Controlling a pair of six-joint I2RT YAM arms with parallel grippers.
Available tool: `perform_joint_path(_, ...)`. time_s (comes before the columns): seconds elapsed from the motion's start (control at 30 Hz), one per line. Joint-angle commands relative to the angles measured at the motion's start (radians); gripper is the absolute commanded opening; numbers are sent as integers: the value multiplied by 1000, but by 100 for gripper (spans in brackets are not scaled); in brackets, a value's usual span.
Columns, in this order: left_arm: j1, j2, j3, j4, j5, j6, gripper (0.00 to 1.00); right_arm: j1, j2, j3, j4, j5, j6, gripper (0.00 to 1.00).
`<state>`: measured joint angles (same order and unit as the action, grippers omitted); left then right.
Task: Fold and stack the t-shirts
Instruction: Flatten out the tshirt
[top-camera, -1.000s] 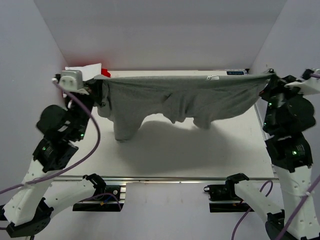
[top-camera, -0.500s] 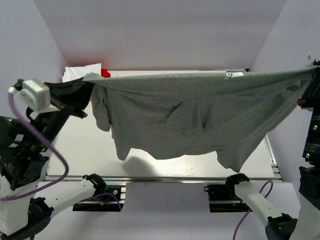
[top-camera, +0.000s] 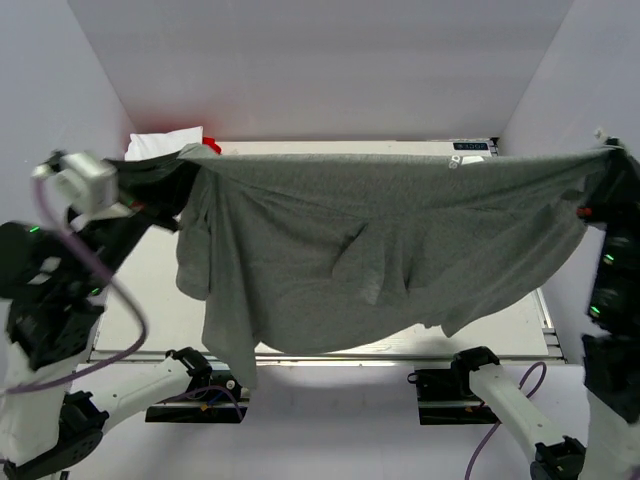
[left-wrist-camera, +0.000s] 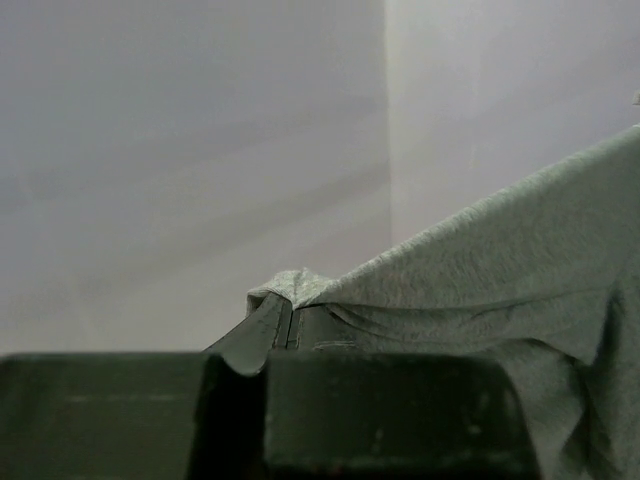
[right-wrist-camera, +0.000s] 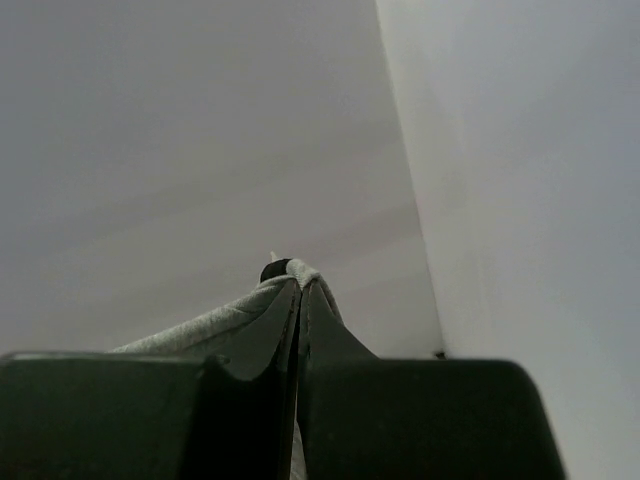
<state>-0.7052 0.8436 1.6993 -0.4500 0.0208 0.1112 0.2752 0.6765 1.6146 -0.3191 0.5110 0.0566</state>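
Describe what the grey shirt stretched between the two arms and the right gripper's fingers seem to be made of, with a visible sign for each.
Grey shirt: soft knit cloth, probably cotton jersey; matte, heather-flecked, sagging in loose folds. Fingers of the right gripper: dark, smooth, slightly glossy, likely hard plastic, though coated metal is possible; straight rigid edges, cloth bunched between them.
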Motion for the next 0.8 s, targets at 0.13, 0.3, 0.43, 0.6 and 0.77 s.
perform_joint_path(0.13,6,230,-206,126,-321,-21,0,-7,159,-356,236,277,47,0)
perform_joint_path(0.3,45,500,-259,204,-470,-30,0,-24,411,-429,268,330,95,0)
perform_joint_path(0.43,122,828,-135,240,-409,-30,0,-71,680,-386,268,340,144,0)
perform_joint_path(0.6,226,1324,255,165,-320,-21,0,-134,1044,-236,275,296,169,0)
perform_joint_path(0.77,259,1575,520,143,-240,13,52,-180,1276,-11,213,210,150,0)
